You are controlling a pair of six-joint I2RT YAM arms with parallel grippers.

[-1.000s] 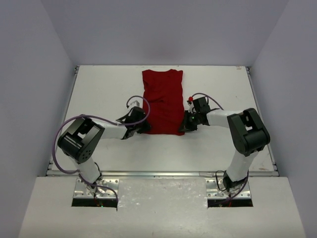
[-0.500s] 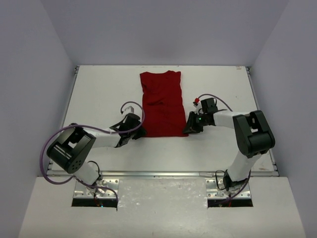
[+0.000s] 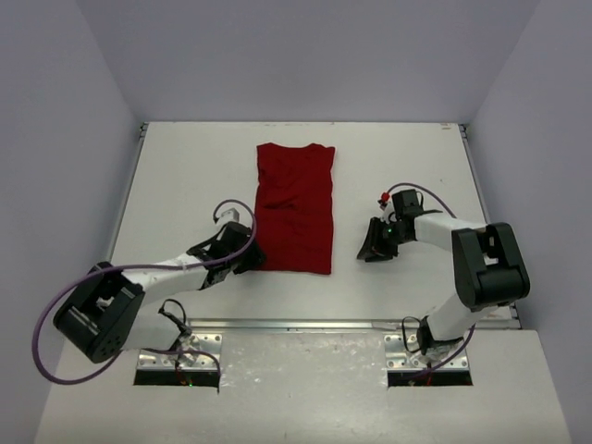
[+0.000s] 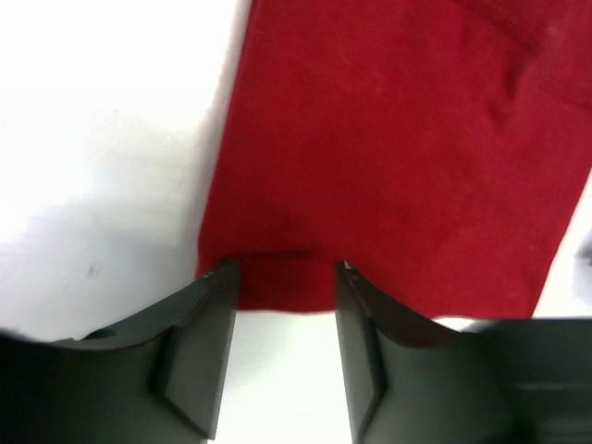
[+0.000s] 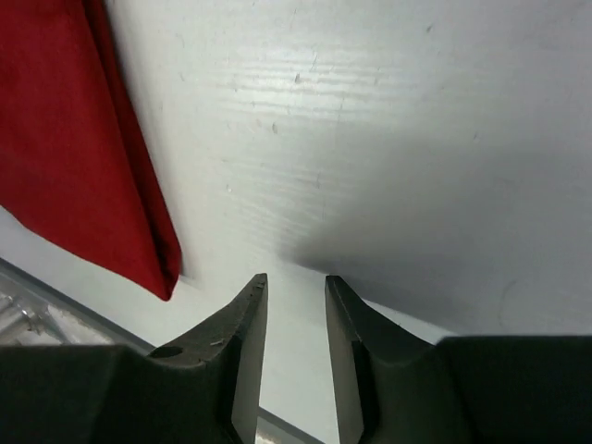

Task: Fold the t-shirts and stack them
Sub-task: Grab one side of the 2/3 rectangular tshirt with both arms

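Observation:
The dark red t-shirt (image 3: 294, 208) lies flat on the white table, folded into a long strip that runs from far to near. My left gripper (image 3: 248, 259) is at the strip's near left corner. In the left wrist view the t-shirt (image 4: 388, 139) fills the top, and its near hem lies between the tips of the left gripper (image 4: 282, 270), whose jaws stand wide apart. My right gripper (image 3: 370, 248) is on the bare table to the right of the t-shirt, apart from it. In the right wrist view the right gripper (image 5: 294, 280) is slightly open and empty, with the t-shirt's corner (image 5: 83, 157) to its left.
The white table (image 3: 185, 176) is walled in by grey panels on the left, far and right sides. A metal rail (image 3: 305, 324) runs along its near edge, close to the t-shirt's near hem. Purple cables loop off both arms.
The t-shirt slid nearer and a little left with both grippers at its near corners. The right gripper has let go and moved away to the right. The left arm has drawn back.

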